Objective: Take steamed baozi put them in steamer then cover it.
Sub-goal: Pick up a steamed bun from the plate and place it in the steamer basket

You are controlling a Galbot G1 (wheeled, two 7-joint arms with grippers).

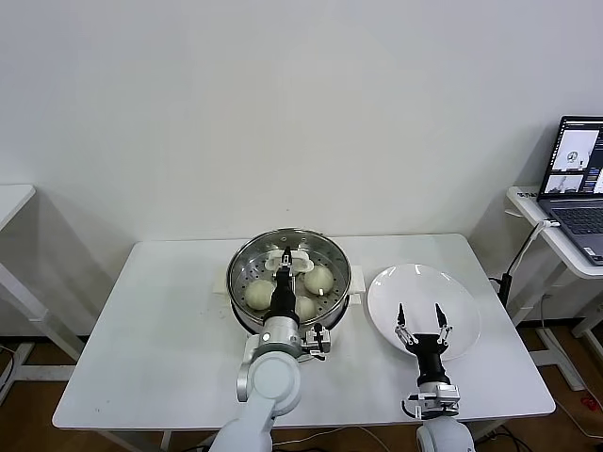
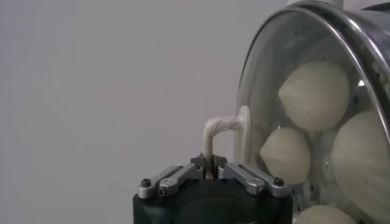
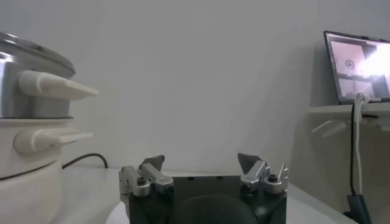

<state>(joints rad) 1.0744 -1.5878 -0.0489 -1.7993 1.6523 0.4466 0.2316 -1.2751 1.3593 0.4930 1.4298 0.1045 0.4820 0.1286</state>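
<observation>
We see the table (image 1: 151,330) carrying the steamer (image 1: 243,273), with the cover (image 1: 325,250) lying on it over the baozi (image 1: 318,279). Our left pincer (image 1: 286,261) sits directly above the cover's middle, clamped tight on its handle (image 2: 214,129). Our right pincer (image 1: 420,325) hovers over the plate (image 1: 415,287), fingers spread wide, holding nothing.
</observation>
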